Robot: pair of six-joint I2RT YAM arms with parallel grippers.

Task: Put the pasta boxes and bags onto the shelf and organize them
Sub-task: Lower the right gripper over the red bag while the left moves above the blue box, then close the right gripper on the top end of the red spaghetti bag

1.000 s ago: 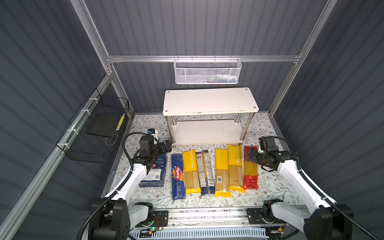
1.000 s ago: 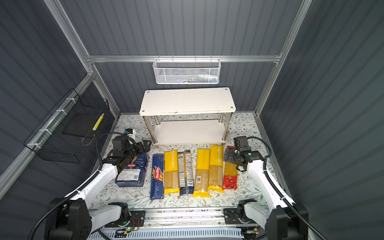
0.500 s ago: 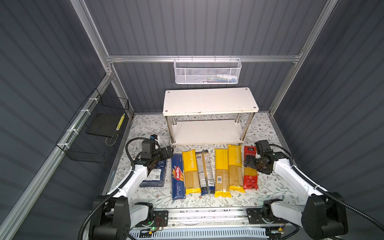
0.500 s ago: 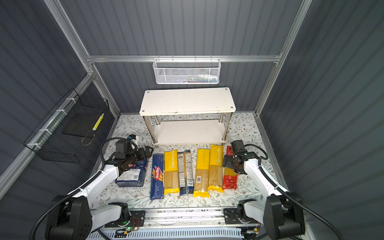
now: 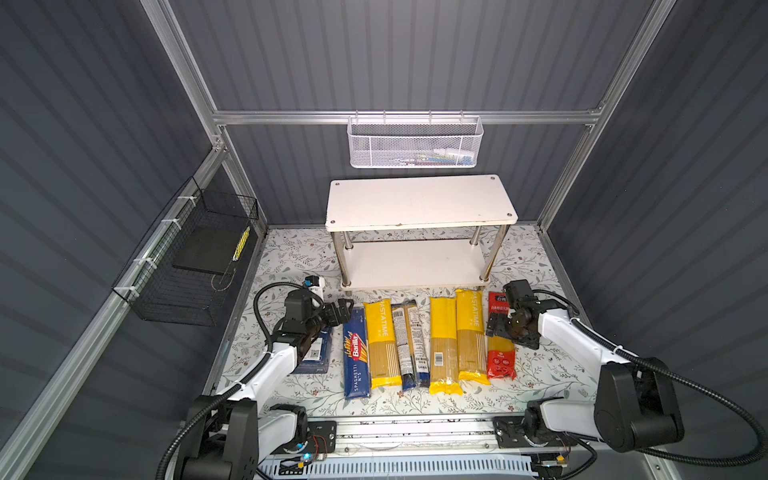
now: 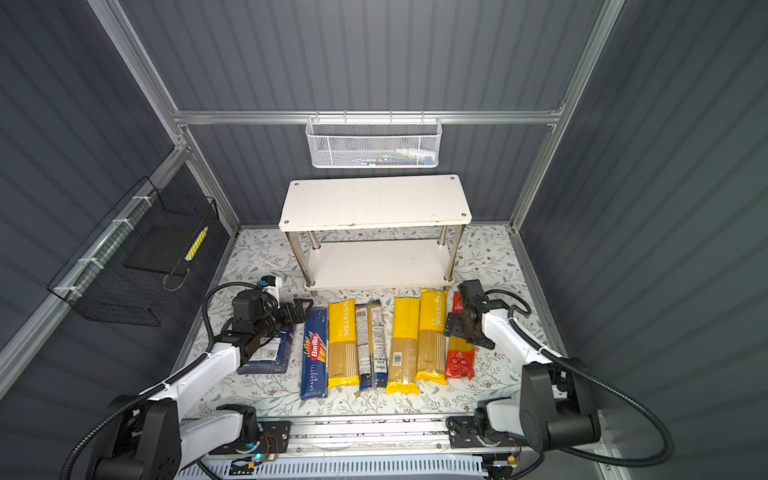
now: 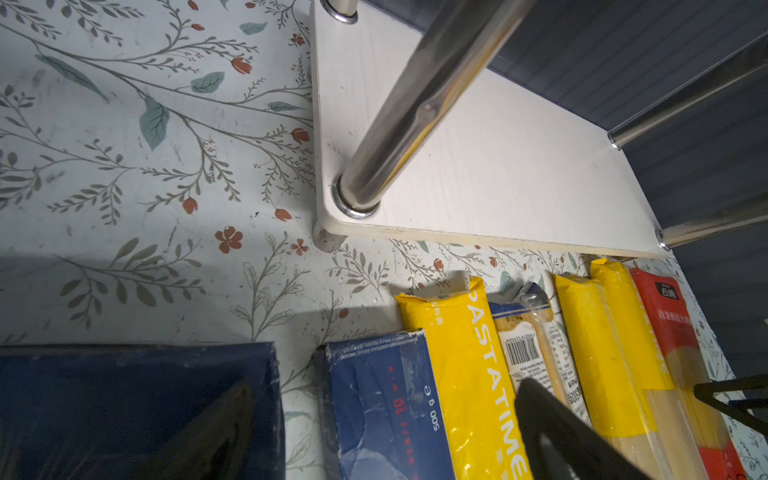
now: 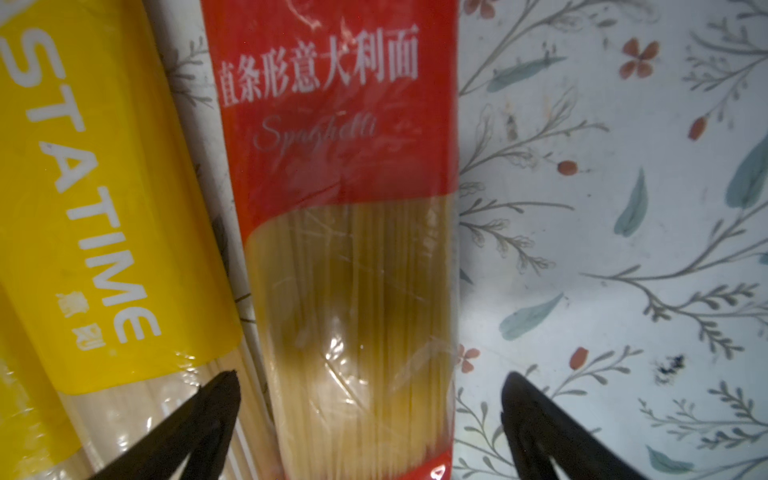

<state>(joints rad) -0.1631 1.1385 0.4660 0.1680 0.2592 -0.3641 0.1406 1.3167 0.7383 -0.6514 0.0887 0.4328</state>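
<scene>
The white two-tier shelf (image 5: 419,201) stands at the back with both boards bare. In front of it lie, in a row, a wide blue pasta box (image 5: 318,353), a narrow Barilla box (image 5: 356,361), a yellow bag (image 5: 383,340), two narrow clear bags (image 5: 409,345), two more yellow bags (image 5: 444,345) and a red bag (image 5: 500,361). My left gripper (image 5: 343,309) hovers open over the narrow box's (image 7: 382,407) far end, holding nothing. My right gripper (image 8: 370,415) stands open, straddling the red bag (image 8: 349,208) low over its middle.
A white mesh basket (image 5: 415,145) hangs on the back wall above the shelf. A black wire basket (image 5: 195,266) hangs on the left wall. The floral mat (image 5: 291,257) shows bare left of the shelf. A chrome shelf leg (image 7: 415,104) stands close to my left gripper.
Both grippers have come down and toward the front: the left to the narrow box's far end, the right onto the red bag's middle. The boxes and bags have not moved.
</scene>
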